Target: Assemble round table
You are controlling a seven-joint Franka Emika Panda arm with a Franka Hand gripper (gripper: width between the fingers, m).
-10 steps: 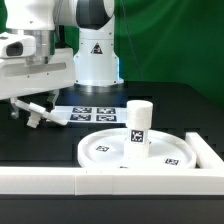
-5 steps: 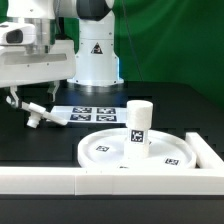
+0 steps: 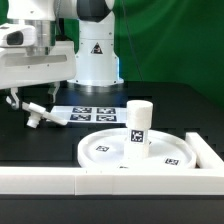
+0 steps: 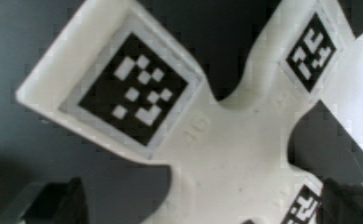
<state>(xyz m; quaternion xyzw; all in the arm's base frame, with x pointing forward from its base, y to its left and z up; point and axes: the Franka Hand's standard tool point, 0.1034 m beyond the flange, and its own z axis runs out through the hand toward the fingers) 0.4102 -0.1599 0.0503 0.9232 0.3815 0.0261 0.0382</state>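
Shift since a second ago: the arm's wrist block sits differently over the exterior view's left than it did a second ago; over the last half second nothing visibly moves, parts included.
Gripper: hangs low at the exterior view's far left, just beside the foot piece and not lifting it; its fingers are spread.
Foot piece: the flat cross lies on the black table, tagged arms up; it fills the wrist view, so the camera looks lined up on it, probably for a pick.
Marker board: flat on the table between the foot piece and the disc, low enough to pass over.
Leg: stands upright on the disc, already placed, its free top end waiting for the cross.
Round disc: rests rim up against the rail, which likely keeps it from sliding.
Border rail: runs along the front and the exterior view's right.
In the way: only the upright leg, if the cross travels low.
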